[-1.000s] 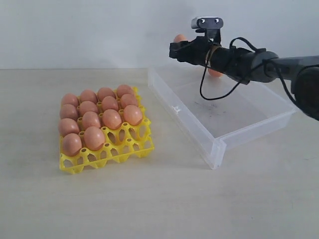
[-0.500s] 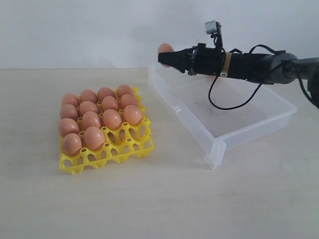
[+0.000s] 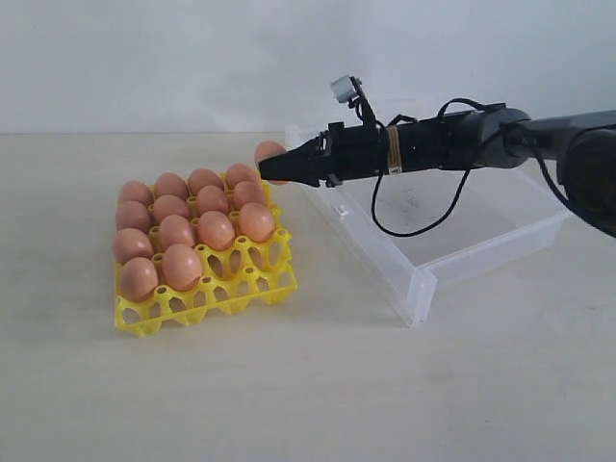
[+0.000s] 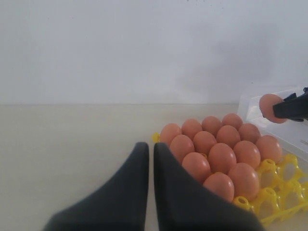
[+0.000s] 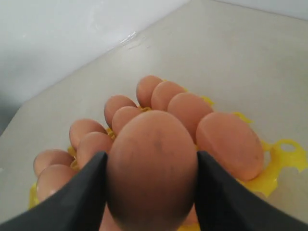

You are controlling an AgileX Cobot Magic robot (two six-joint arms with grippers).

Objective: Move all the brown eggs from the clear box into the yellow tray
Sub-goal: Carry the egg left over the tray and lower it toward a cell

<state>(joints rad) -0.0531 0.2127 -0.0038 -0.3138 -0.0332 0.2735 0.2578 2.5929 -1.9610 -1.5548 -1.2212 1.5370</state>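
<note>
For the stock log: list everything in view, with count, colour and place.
table: one, beige, under everything.
clear box: one, transparent, on table, right side.
yellow tray: one, yellow, on table, left of clear box.
tray eggs: fourteen, orange-brown, in yellow tray cells.
carried egg: one, orange-brown, in the air by the tray's far corner.
right gripper: one, black, shut on carried egg.
left gripper: one, black, fingers together, holding nothing.

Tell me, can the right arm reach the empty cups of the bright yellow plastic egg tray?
Probably yes. The right arm's fingers, shut on a smooth brown oval egg, hover near the far corner of the tray. The empty cups along its near side are uncovered, and no arm is over them.
</note>
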